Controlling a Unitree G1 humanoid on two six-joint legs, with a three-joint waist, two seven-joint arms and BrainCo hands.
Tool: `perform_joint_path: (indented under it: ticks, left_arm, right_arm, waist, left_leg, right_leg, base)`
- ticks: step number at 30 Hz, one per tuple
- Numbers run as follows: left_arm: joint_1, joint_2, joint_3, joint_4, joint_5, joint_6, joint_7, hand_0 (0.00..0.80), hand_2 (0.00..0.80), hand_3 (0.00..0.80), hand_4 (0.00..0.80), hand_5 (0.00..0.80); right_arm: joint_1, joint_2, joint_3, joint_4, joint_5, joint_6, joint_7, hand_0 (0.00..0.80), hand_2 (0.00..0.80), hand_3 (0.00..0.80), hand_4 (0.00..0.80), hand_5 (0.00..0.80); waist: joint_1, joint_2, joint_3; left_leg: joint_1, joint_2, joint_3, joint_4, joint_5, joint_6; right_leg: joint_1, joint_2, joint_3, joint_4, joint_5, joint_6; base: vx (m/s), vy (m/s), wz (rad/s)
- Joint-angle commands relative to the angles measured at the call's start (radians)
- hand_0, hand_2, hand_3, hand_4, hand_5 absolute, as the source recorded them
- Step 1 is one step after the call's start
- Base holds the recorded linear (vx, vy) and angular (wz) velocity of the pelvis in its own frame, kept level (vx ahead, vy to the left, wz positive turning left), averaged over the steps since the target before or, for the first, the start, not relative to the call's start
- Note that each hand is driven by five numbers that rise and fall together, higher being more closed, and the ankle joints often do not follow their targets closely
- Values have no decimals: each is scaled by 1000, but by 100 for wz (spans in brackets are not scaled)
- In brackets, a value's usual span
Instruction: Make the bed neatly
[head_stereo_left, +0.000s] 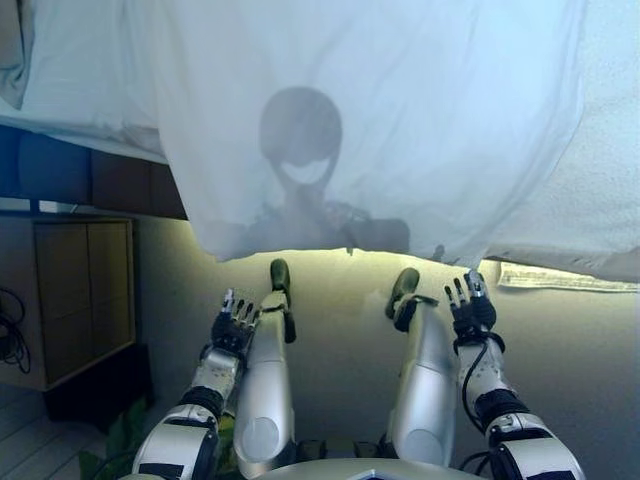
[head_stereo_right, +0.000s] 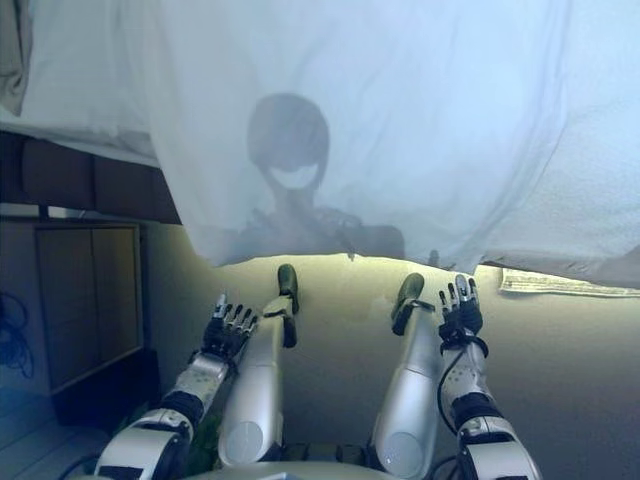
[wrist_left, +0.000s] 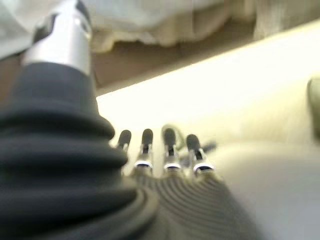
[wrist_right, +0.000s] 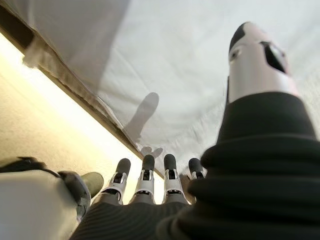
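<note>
- Below the bed edge, both hands hang low w/ fingers straight, holding nothing: left hand (head_stereo_left: 234, 322), right hand (head_stereo_left: 468, 305) — prob. staged for a reach up, so you've no grip yet.
- White sheet (head_stereo_left: 380, 120) drapes over the bed's side; its hem (head_stereo_left: 300, 250) hangs loose just above the hands, not touching.
- Wooden cabinet (head_stereo_left: 75, 300) sits near your left arm; floor to the right is open, so swing wide that side.

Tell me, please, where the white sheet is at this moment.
In the left eye view the white sheet hangs over the edge of the bed, ahead of both hands. Its lower hem ends just above the open left hand and right hand, touching neither.
</note>
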Motion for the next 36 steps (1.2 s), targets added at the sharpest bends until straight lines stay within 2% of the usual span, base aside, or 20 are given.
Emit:
perform_joint_path:
  ticks: [1, 6, 12, 17, 19, 21, 27, 36]
  left_arm:
    - [-67, -27, -1, -14, -104, 44, -31, 0, 0, 0, 0, 0]
    - [-127, -27, -28, -55, -68, 19, 13, 0, 0, 0, 0, 0]
    - [-152, -13, -61, -74, -3, -33, 125, 0, 0, 0, 0, 0]
    - [-138, -2, -59, -65, 103, -84, 204, 0, 0, 0, 0, 0]
    - [-128, -1, -56, -59, 79, -104, 225, 0, 0, 0, 0, 0]
    - [-119, 1, -39, -61, 48, -115, 217, 0, 0, 0, 0, 0]
    - [-123, -3, 22, -112, -123, -144, 103, 0, 0, 0, 0, 0]
    - [-188, 3, 57, -221, -334, -186, -19, 0, 0, 0, 0, 0]
  right_arm:
    - [-31, 27, -25, -29, 39, -57, 34, 0, 0, 0, 0, 0]
    - [-50, 40, -1, -60, 57, -71, 32, 0, 0, 0, 0, 0]
    - [-59, 42, 28, -122, 77, -83, 4, 0, 0, 0, 0, 0]
    - [-51, 31, 39, -155, 72, -89, -14, 0, 0, 0, 0, 0]
    - [-45, 23, 41, -170, 72, -92, -26, 0, 0, 0, 0, 0]
    - [-40, 17, 37, -171, 72, -93, -22, 0, 0, 0, 0, 0]
    - [-34, 14, 20, -157, 66, -102, -3, 0, 0, 0, 0, 0]
    - [-57, 32, 9, -113, 83, -96, 28, 0, 0, 0, 0, 0]
  waist:
    - [19, -54, 39]
    - [10, -74, 38]
    - [10, -92, 41]
    - [11, -88, 41]
    - [12, -84, 41]
    - [12, -81, 41]
    - [9, -73, 39]
    - [6, -93, 26]
  left_leg:
    - [-105, -13, -16, 158, -77, 63]
    - [-136, -8, -22, 172, -78, 67]
    - [-165, -6, -32, 184, -80, 69]
    - [-175, -9, -35, 183, -76, 70]
    - [-181, -11, -34, 188, -75, 69]
    - [-180, -12, -33, 191, -76, 69]
    - [-195, -8, -29, 221, -87, 66]
    - [-217, 0, -33, 259, -104, 66]
  right_leg:
    - [59, -30, 18, -359, 320, 155]
    - [42, -17, 22, -366, 329, 152]
    - [29, -7, 16, -374, 336, 147]
    - [17, -4, 17, -372, 332, 143]
    - [11, -7, 16, -367, 331, 142]
    - [8, -9, 17, -360, 328, 140]
    - [-15, -16, 30, -318, 320, 135]
    - [-24, -6, 34, -295, 323, 128]
  base:
    - [6, -47, 4]
    - [-1, -24, 1]
    - [1, -36, 0]
    - [0, 0, 0]
    - [22, 42, 2]
    - [35, 58, 1]
    - [26, 50, 1]
    - [20, 5, 0]
